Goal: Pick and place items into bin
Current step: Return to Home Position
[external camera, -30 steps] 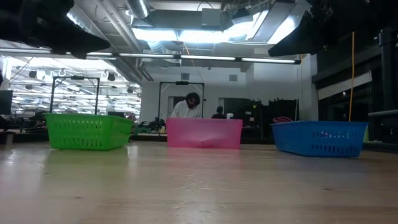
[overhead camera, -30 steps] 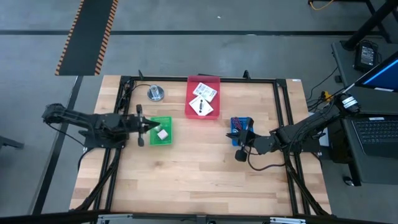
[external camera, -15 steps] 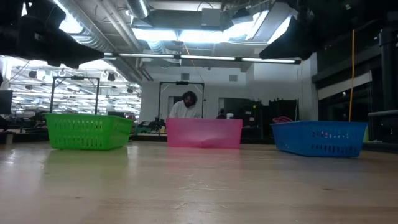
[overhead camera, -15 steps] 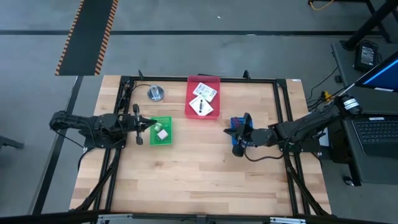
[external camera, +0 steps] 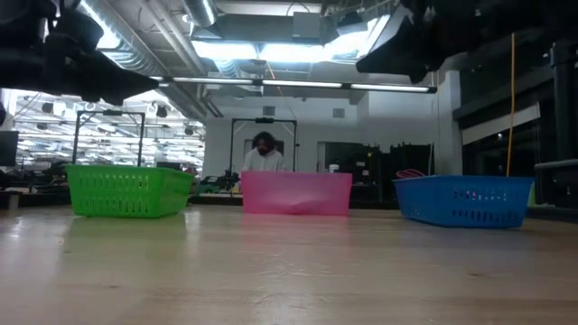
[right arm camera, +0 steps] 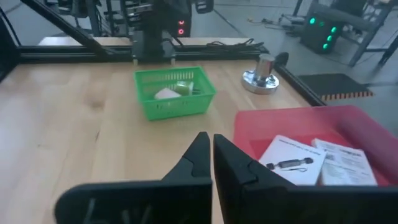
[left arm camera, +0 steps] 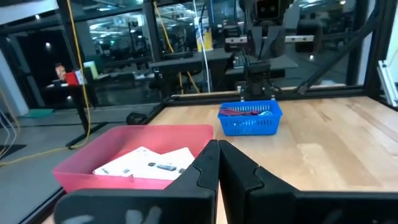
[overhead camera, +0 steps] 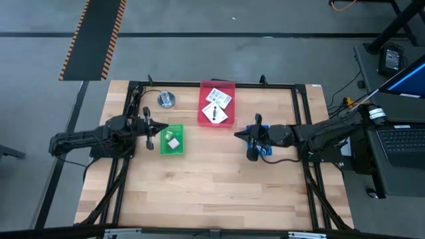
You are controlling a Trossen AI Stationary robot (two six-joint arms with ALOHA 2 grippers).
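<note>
Two cards (overhead camera: 217, 106) in the middle basket (overhead camera: 203, 118), disc (overhead camera: 166, 100) left of it.

1 silver disc (overhead camera: 166, 100) stands on the wooden table (overhead camera: 212, 179); 1 laptop (overhead camera: 404, 141) nearby.

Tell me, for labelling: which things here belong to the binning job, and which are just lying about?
Job: white cards in the red basket; white adapter in the green basket; cables in the blue basket.
Lying about: silver disc on the table; laptop beside it.
</note>
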